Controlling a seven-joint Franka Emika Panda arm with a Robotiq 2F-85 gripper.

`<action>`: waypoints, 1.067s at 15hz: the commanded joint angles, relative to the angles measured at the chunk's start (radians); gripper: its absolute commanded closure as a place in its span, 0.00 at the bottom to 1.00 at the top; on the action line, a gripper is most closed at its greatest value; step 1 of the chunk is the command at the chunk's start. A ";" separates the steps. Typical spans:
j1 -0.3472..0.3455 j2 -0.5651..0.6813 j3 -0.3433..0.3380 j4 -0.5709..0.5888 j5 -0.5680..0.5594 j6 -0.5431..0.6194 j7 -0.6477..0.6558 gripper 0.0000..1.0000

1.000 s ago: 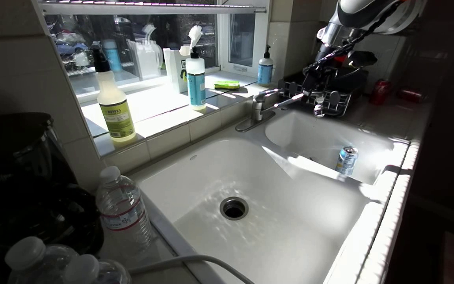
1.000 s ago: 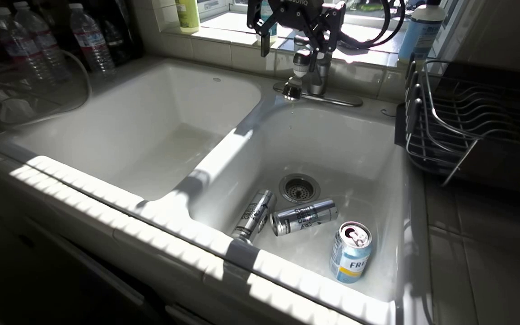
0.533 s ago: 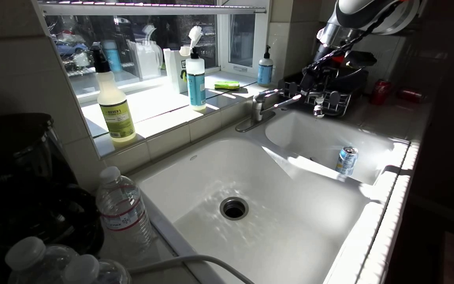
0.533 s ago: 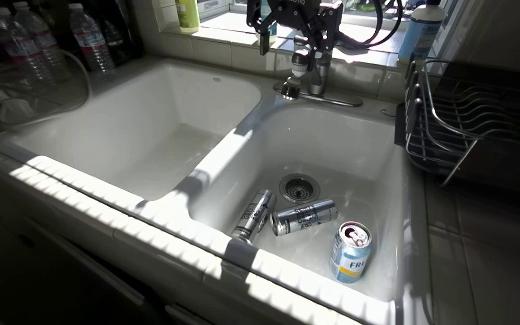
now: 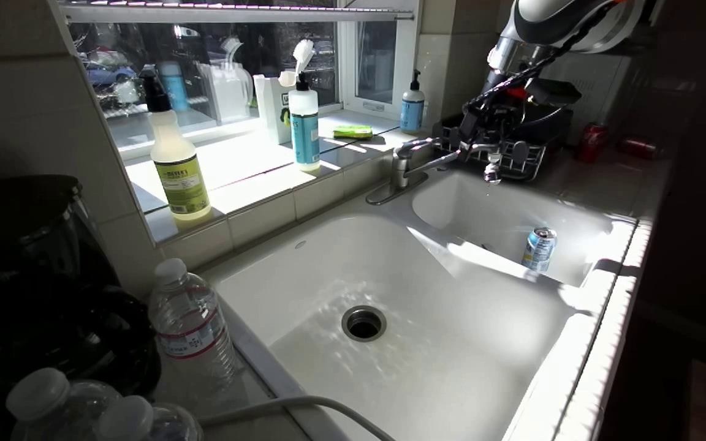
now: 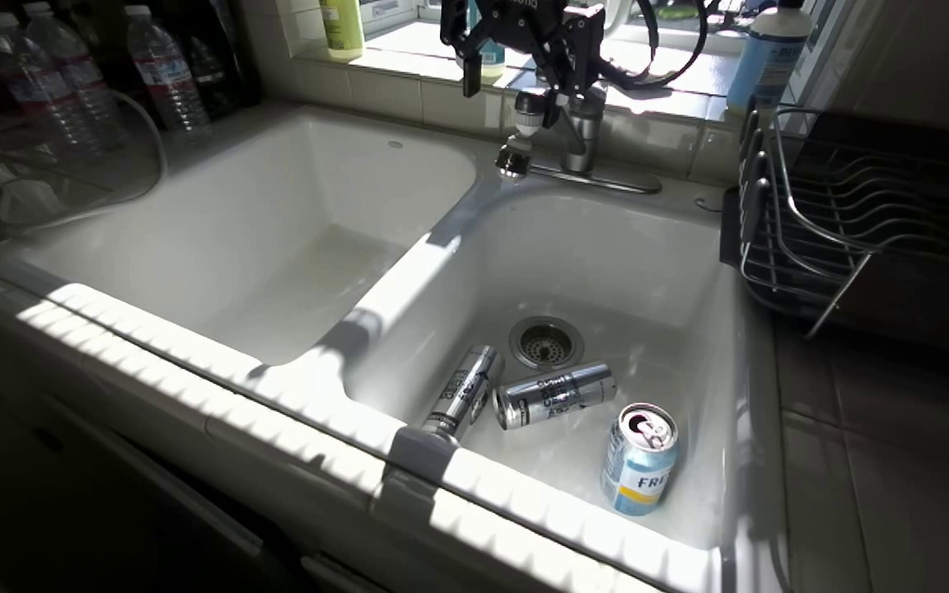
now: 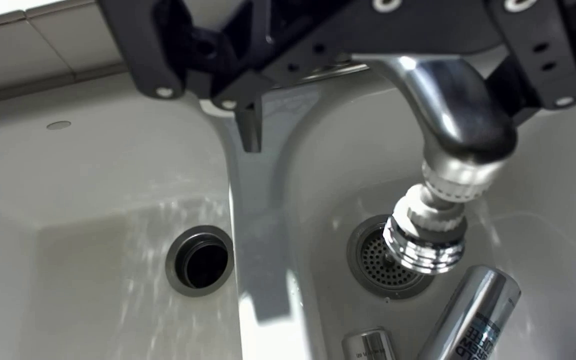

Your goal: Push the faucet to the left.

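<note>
The faucet is chrome with a level swivel spout (image 7: 448, 110) and a white-and-chrome spray head (image 7: 425, 235). In an exterior view its spray head (image 6: 516, 152) hangs over the back of the right basin near the divider; the base (image 5: 400, 174) stands at the sink's back edge. My gripper (image 7: 387, 134) is open, fingers down, straddling the spout. In the wrist view the right finger is at the spout's right side, touching or very near; the left finger is well apart, over the divider. In an exterior view the gripper (image 6: 512, 100) is above the spray head.
The divider (image 7: 263, 210) separates two basins. Silver cans (image 6: 557, 395) and a blue can (image 6: 641, 461) are in the right basin. A dish rack (image 6: 845, 222) stands at right. Soap bottles (image 5: 305, 128) stand on the sill behind the faucet; water bottles (image 5: 190, 318) stand at left.
In an exterior view, my gripper has moved left and slightly up in the picture. The spout and spray head have swung left with it, closer to the divider. The gripper stays open.
</note>
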 commanded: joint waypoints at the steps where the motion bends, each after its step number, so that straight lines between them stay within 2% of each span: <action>1: 0.032 0.023 0.031 0.025 0.006 -0.038 0.096 0.00; 9: 0.069 0.053 0.066 0.055 0.012 -0.040 0.240 0.00; 16: 0.102 0.096 0.091 0.129 -0.008 -0.074 0.332 0.00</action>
